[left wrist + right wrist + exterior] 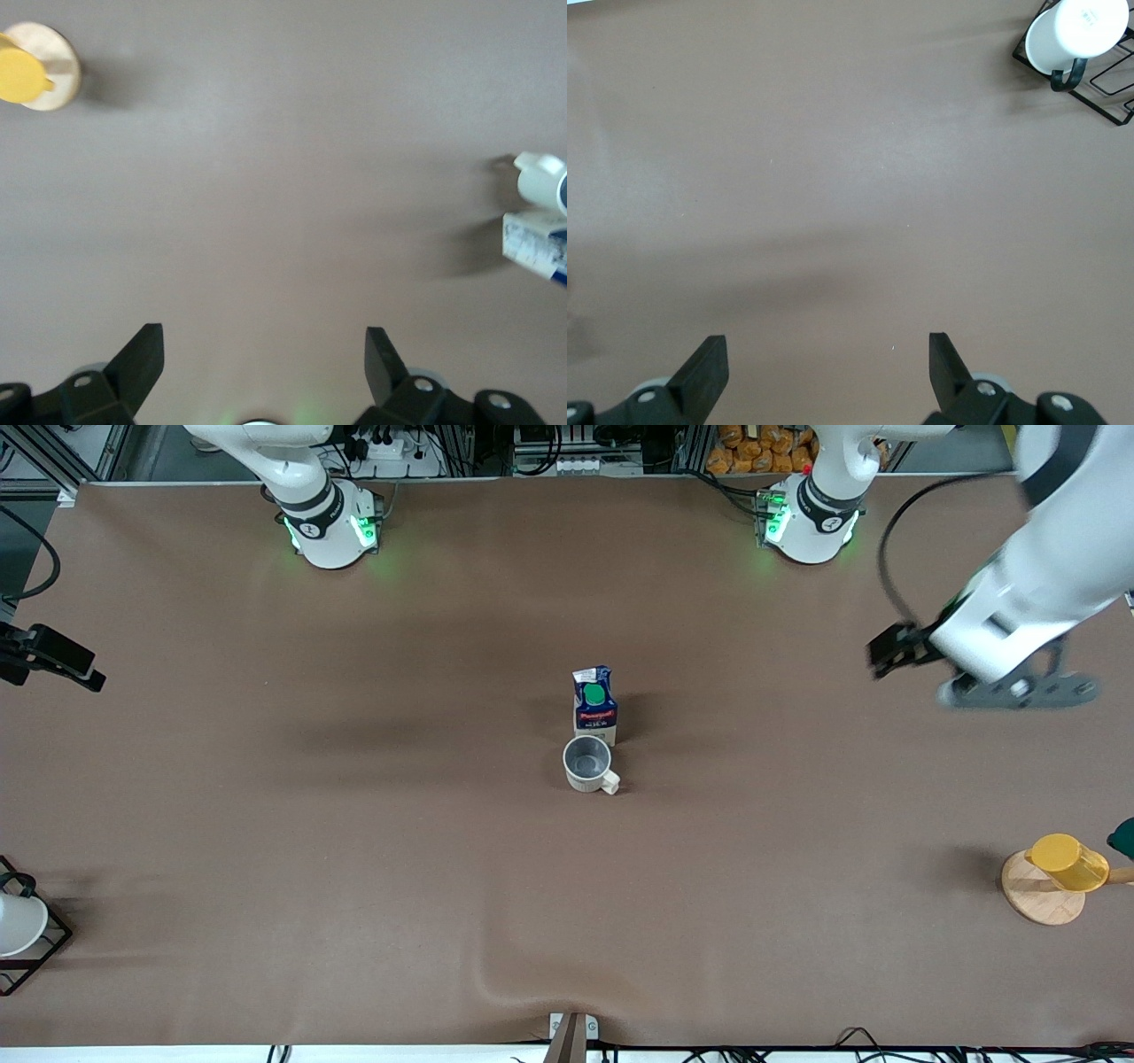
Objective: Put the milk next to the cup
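Observation:
The milk [594, 704], a dark blue and white carton with a green cap, stands upright at the middle of the table. The cup [587, 763], an off-white mug with a grey inside, stands right next to it, nearer the front camera. Carton and mug are almost touching. Both also show at the edge of the left wrist view, the milk [536, 243] and the cup [542, 180]. My left gripper [264, 345] is open and empty over bare table toward the left arm's end, and it also shows in the front view [1019, 689]. My right gripper [824, 354] is open and empty over bare table toward the right arm's end.
A yellow plastic cup [1067, 861] lies on a round wooden stand [1038, 895] toward the left arm's end, near the front camera. A white cup in a black wire frame [18, 926] stands toward the right arm's end, also seen in the right wrist view [1076, 31].

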